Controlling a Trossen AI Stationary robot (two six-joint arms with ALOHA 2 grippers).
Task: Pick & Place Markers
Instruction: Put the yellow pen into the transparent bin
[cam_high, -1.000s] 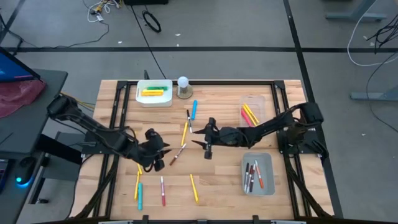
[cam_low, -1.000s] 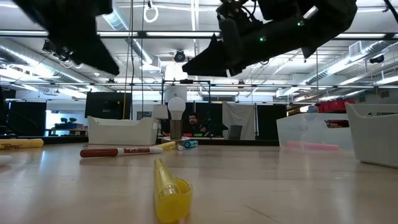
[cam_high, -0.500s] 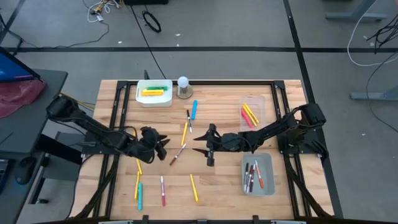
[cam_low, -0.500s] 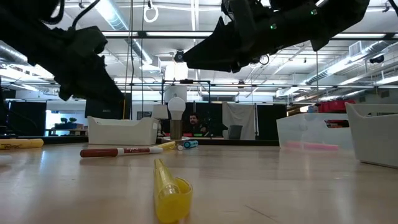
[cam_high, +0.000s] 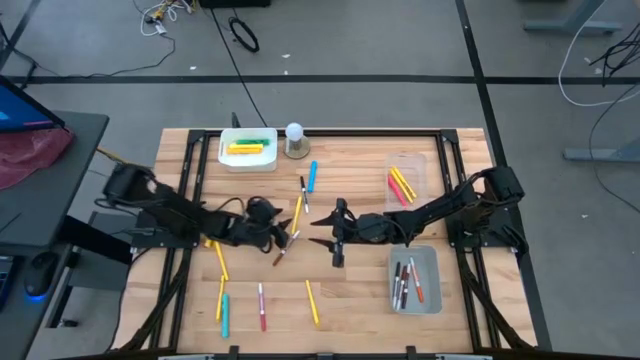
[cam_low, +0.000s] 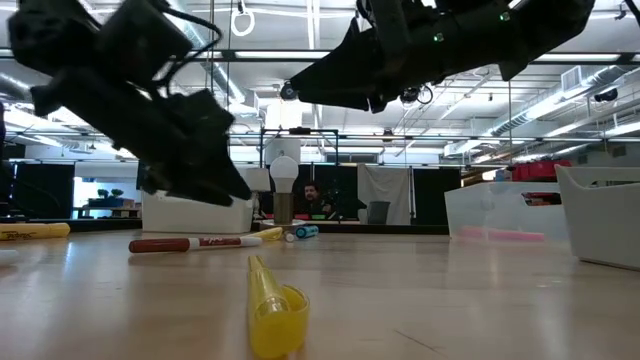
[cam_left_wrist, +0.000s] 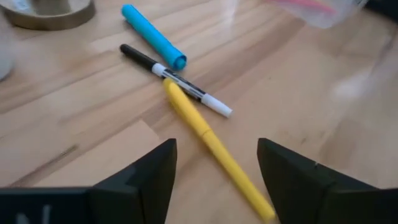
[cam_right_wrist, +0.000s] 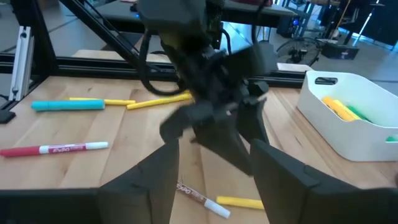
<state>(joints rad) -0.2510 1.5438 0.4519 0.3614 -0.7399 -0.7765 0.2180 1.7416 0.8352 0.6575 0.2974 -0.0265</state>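
Note:
Several markers lie loose on the wooden table (cam_high: 360, 300). My left gripper (cam_left_wrist: 214, 152) is open and low over the table's middle (cam_high: 287, 232); its fingers stand on either side of a yellow marker (cam_left_wrist: 193, 121) that lies flat, without touching it. Just beyond lie a black-and-white marker (cam_left_wrist: 177, 84) and a blue marker (cam_left_wrist: 152, 37). A brown-red marker (cam_high: 284, 249) lies beside the gripper on its near side. My right gripper (cam_high: 333, 238) hangs open above the table just to the right, facing the left gripper (cam_right_wrist: 211, 118), with nothing between its fingers (cam_right_wrist: 155, 180).
A white bin (cam_high: 247, 150) with yellow and green markers and a white bulb on a round base (cam_high: 295, 138) stand at the far edge. A clear bin (cam_high: 405, 180) holds yellow and pink markers; a grey bin (cam_high: 412, 280) holds red and dark ones. More markers lie near the front edge (cam_high: 262, 305).
My left gripper has come down and gone toward the table's right and far side, from above the brown-red marker to the yellow marker, and has tipped lower. No marker has moved.

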